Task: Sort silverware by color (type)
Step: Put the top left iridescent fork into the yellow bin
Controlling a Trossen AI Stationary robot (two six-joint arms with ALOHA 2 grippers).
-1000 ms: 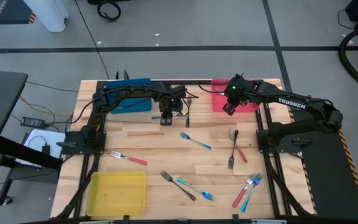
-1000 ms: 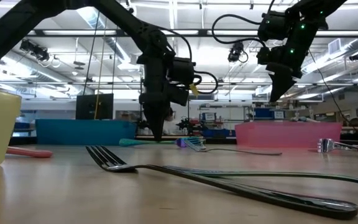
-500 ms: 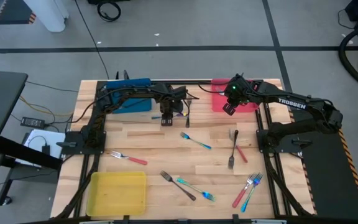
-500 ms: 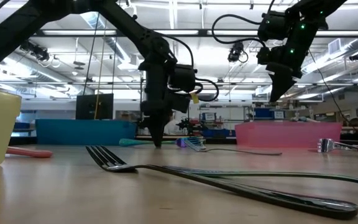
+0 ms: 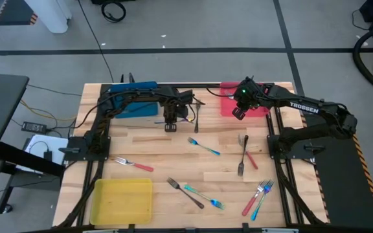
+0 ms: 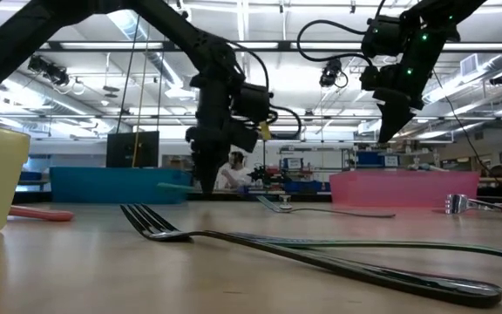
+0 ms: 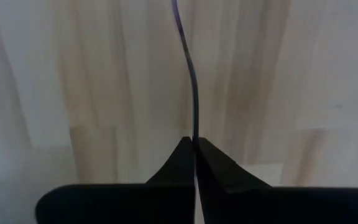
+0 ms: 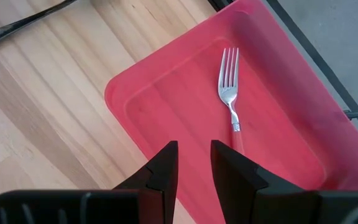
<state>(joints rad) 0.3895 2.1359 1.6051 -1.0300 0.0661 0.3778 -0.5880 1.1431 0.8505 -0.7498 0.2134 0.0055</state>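
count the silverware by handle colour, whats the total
red-handled pieces: 4, one of them in the red tray
blue or teal-handled pieces: 4, one of them gripped in the left tool
all-grey pieces: 3
total: 11

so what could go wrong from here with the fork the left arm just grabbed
1. The left end effector is shut on the thin edge of a blue-handled fork, so the fork may pivot or slip on the way to the blue tray.
2. A dark grey fork lies right beside the pick spot and could get knocked.
3. The right end effector hangs open over the red tray nearby; the arms could crowd each other.
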